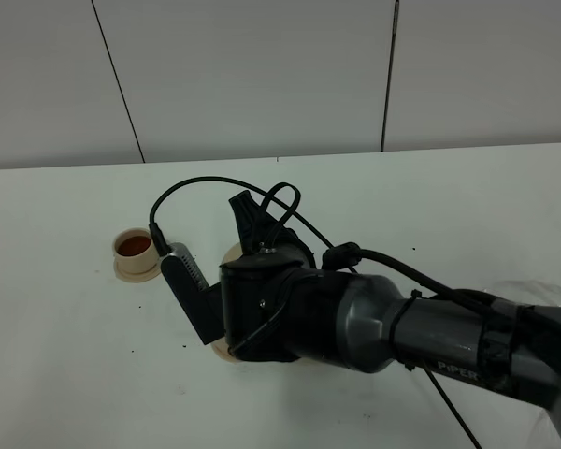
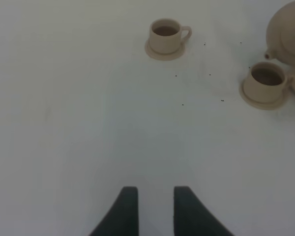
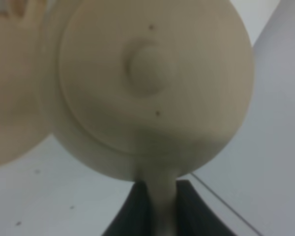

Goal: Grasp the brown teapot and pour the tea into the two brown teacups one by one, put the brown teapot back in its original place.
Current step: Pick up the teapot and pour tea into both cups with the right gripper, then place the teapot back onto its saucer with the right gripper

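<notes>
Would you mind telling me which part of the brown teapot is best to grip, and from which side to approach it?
Grip the loop handle, coming from the side opposite the spout. The brown teapot has a squat, round, smooth body, too wide for the jaws, while the handle is a thin strap that fits between them. The right gripper is shut on that handle, behind the knobbed lid.

One teapot (image 3: 152, 88) – two teacups (image 2: 165, 35) (image 2: 266, 81), each on a saucer.

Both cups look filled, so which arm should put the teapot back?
The right: its fingers already grip the teapot by its handle. The left gripper hangs empty, away from the teapot.
</notes>
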